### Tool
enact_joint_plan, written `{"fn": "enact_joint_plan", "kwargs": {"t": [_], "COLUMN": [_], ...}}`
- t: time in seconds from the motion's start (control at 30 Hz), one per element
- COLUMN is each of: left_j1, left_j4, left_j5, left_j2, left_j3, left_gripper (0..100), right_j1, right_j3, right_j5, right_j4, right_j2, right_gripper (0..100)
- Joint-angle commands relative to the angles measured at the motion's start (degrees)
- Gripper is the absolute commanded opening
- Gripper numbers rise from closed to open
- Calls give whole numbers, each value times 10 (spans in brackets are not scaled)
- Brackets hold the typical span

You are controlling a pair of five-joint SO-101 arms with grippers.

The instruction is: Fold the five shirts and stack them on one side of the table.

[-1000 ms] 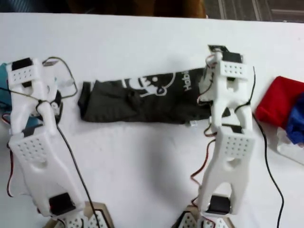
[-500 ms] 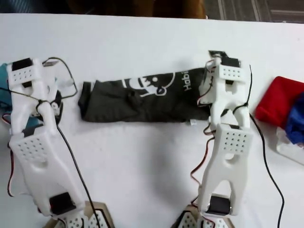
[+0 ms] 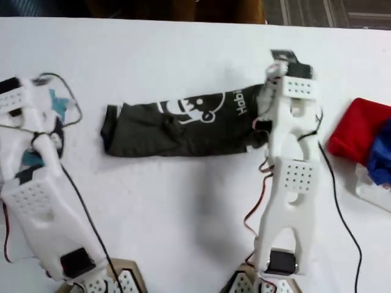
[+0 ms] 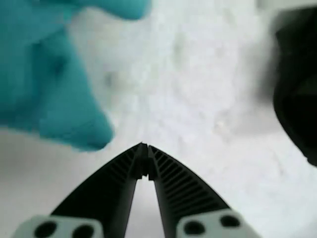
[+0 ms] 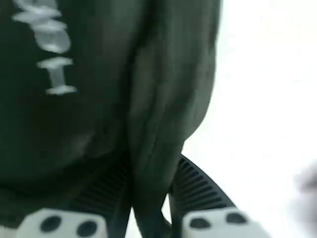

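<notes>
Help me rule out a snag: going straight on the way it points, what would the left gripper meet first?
Most likely bare table: the left gripper, fingers shut, aims at the white gap between the teal shirt and the black shirt, touching neither. Depth is unclear.

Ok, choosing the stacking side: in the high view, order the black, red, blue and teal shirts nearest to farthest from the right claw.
1. black shirt, held in the right claw.
2. red shirt, to its right.
3. blue shirt, beyond the red, far right.
4. teal shirt, at the far left.
</notes>
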Motion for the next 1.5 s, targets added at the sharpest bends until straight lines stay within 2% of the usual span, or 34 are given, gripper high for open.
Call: {"fn": "enact_joint_plan", "kwargs": {"t": [0.0, 0.2, 0.63, 0.97, 1.47], "left_j1": [-31, -62, -150, -176, -176], "left_j4": [7, 7, 7, 7, 7], "left_j5": [3, -1, -2, -3, -3], "left_j2": [-85, -149, -158, -158, -158], "left_j3": [-7, -3, -8, -8, -8], "left_gripper": [24, 24, 24, 24, 24], "right_j1": [-49, -157, -389, -461, -516], "right_j3": [-83, -140, -207, -226, -246], "right_j5": [2, 13, 185, 270, 270], "right_j4": [19, 19, -1, -28, -83], "right_j2": [-7, -7, 14, 65, 70], "right_gripper": [19, 19, 19, 19, 20]}}
